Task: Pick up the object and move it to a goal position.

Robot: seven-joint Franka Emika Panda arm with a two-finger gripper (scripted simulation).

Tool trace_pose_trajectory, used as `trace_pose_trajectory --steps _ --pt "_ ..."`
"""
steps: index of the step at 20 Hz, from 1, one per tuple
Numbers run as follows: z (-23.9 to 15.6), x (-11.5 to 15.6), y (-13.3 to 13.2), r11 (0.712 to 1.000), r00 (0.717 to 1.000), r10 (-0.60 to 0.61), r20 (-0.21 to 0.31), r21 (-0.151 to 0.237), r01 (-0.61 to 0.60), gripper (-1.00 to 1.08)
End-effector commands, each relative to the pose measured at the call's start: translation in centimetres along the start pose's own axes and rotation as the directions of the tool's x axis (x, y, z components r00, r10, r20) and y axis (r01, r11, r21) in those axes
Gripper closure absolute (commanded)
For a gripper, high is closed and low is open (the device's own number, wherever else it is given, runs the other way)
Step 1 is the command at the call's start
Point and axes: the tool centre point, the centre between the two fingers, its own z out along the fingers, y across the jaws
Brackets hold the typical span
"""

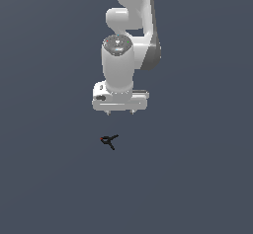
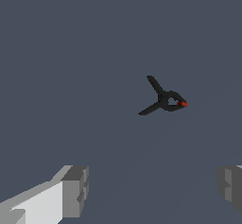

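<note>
One arm, one target. Exterior view: gripper (image 1: pixel 120 112) hangs above object (image 1: pixel 109 140), apart from it, object just off toward exterior view's left, flat on floor (image 1: pixel 44 178). Wrist view: fingers (image 2: pixel 75 190) spread wide, nothing held; object (image 2: pixel 165 100) beyond fingertips, not between them. Judgement: centre over object's hub, align jaws across prongs, descend straight, close gently.

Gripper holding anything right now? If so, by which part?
Nothing held. The gripper is open, above and apart from the black clamp, which lies free on the floor.
</note>
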Motion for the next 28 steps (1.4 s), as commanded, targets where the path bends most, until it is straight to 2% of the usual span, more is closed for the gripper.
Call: trace_pose_trajectory --steps 1,10,19,28 --pt "0.0 0.0 0.0 1.0 1.0 0.0 0.0 0.0 0.0 -0.92" --pt "-1.5 -0.1 0.6 1.0 1.0 -0.023 -0.009 -0.014 0.023 -0.92" --pt "-1.5 0.0 0.5 1.0 1.0 -0.026 -0.008 -0.014 0.026 -0.92" --pt "-0.7 0.4 1.0 0.993 0.993 -0.114 -0.006 -0.018 0.114 -0.92"
